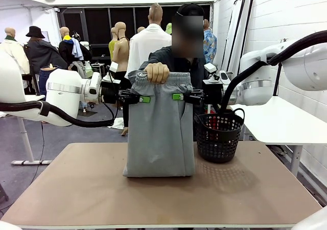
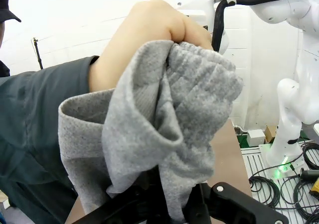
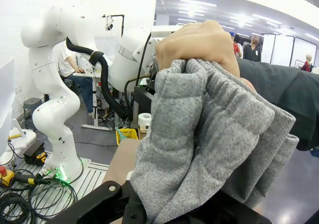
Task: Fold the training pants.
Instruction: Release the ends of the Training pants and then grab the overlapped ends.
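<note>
The light grey training pants (image 1: 159, 133) hang upright over the middle of the table, their lower end resting on the tabletop. A person's hand (image 1: 156, 72) grips the gathered waistband from above. My left gripper (image 1: 143, 98) is shut on the pants' left edge just below the waistband. At the right edge my right gripper (image 1: 178, 96) is shut on the fabric at the same height. In the left wrist view the grey cloth (image 2: 169, 129) bunches between my fingers under the person's fist (image 2: 149, 30). The right wrist view shows the same cloth (image 3: 209, 149) and fist (image 3: 197, 42).
A black mesh basket (image 1: 219, 134) stands on the table (image 1: 76, 189) just right of the pants, close to my right arm. A white side table (image 1: 286, 122) sits at the far right. The person stands behind the table's far edge.
</note>
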Controlling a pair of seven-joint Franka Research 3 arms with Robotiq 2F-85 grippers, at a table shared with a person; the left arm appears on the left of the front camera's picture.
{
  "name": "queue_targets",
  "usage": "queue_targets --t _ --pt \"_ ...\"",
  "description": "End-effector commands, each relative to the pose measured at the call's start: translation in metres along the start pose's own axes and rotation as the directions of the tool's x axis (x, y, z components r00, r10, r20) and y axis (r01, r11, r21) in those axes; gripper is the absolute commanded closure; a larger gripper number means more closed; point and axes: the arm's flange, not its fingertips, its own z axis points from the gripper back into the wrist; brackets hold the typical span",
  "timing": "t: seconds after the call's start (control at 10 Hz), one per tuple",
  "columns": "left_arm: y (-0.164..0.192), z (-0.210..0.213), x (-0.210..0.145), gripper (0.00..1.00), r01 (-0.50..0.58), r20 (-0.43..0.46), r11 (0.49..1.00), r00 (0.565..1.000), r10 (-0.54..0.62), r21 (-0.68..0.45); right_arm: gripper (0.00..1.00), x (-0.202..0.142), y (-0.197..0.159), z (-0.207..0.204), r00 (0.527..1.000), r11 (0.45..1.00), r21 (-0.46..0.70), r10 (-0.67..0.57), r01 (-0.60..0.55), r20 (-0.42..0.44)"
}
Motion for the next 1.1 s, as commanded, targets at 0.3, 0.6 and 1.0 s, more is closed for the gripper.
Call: queue_targets --t 0.3,0.6,1.0 --pt "-0.0022 0.0016 0.0003 1.0 -0.004 0.019 1.0 1.0 0.003 0.01 1.0 0.0011 0.0011 -0.0007 1.0 1.0 0.006 0.008 -0.008 0.005" --pt "0.0 0.0 0.0 1.0 0.0 0.0 1.0 1.0 0.0 0.0 1.0 0.0 0.0 0.0 1.0 1.0 0.0 0.0 0.0 0.0" --pt "-0.0045 0.0028 0.0013 0.83 -0.009 0.007 1.0 1.0 0.01 -0.026 0.91 -0.0006 0.0034 -0.0031 0.999 0.999 0.033 -0.032 0.033 -0.014"
